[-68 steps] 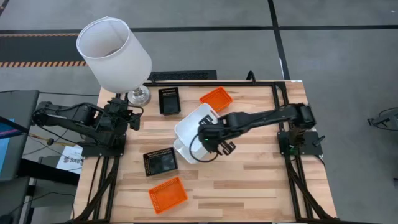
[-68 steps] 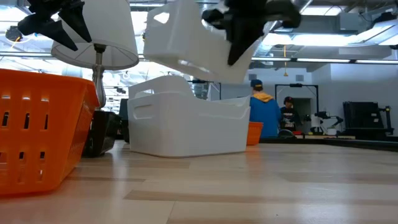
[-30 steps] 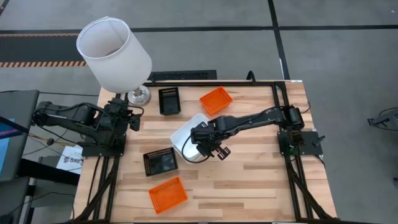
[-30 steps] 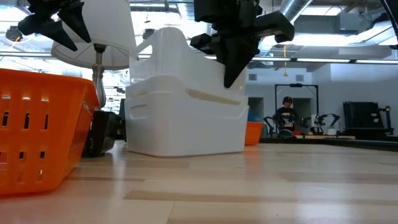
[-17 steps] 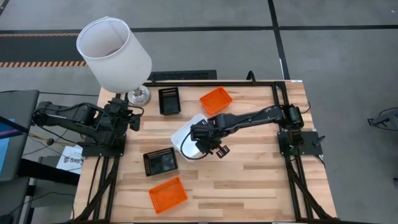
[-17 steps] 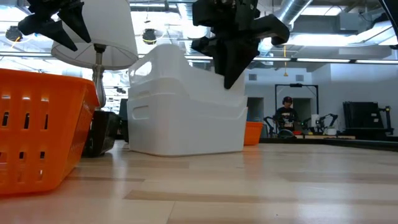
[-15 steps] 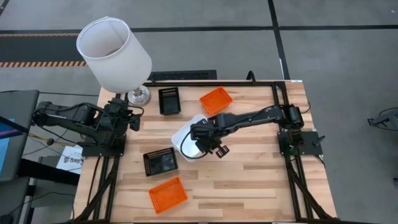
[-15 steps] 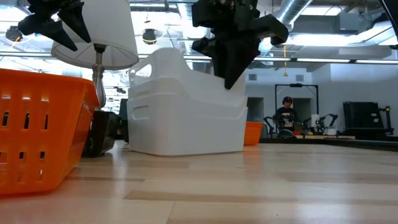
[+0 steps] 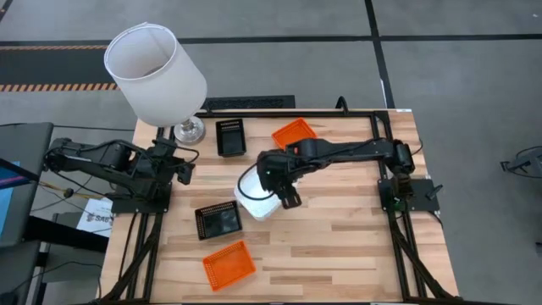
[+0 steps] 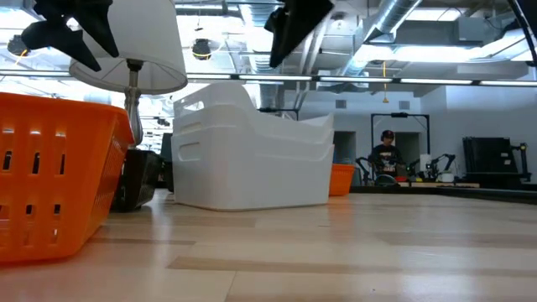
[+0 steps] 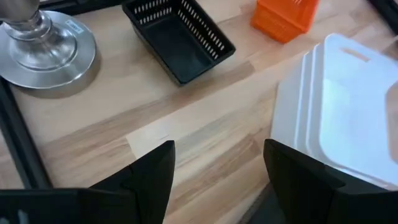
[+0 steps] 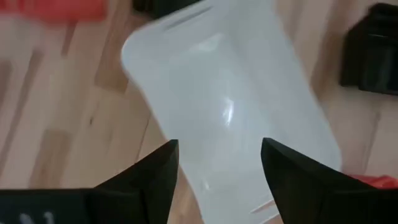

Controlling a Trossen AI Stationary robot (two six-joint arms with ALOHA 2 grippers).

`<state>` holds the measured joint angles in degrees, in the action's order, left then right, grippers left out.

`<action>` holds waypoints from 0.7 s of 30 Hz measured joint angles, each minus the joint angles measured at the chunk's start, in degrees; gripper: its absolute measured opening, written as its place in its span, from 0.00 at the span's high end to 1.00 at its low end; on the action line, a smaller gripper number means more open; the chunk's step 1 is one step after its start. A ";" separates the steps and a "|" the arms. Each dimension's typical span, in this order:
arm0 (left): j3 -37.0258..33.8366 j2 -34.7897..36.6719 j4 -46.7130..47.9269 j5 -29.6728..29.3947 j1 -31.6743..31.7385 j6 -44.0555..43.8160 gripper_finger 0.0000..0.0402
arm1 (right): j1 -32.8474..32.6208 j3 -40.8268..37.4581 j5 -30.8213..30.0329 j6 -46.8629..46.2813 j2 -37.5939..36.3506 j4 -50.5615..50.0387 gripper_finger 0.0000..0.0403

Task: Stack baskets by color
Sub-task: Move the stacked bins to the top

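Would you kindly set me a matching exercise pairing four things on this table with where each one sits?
Things:
1. white baskets
2. lamp
3. right gripper
4. left gripper

Places:
A. far left corner of the table
B. raised just above the white stack
C. nested together mid-table
D. at the table's left edge, near the lamp base

Pairs: 1-C, 2-A, 3-B, 4-D

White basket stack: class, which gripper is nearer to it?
Right. The right gripper hangs open just above the white basket stack; the left gripper waits open beside the lamp base.
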<state>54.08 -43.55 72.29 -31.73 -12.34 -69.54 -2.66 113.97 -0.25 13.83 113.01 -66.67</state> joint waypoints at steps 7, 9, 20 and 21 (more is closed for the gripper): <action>0.00 -5.37 -0.55 0.47 0.00 0.06 0.42 | 1.42 0.35 -0.09 -14.10 0.39 9.68 0.41; -0.02 -7.25 -1.27 2.32 0.00 1.44 0.42 | 1.33 0.27 -3.01 -17.75 0.83 10.03 0.41; -0.02 -12.75 -1.59 3.87 -0.02 3.69 0.42 | 4.37 -1.89 -14.92 -34.89 4.79 -3.63 0.41; -0.02 -12.79 -1.57 3.93 -0.02 3.73 0.42 | 4.42 -1.92 -14.70 -35.01 6.12 -4.68 0.41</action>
<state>54.06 -56.34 70.72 -27.80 -12.35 -65.81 1.75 112.05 -14.95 -21.18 119.13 -71.35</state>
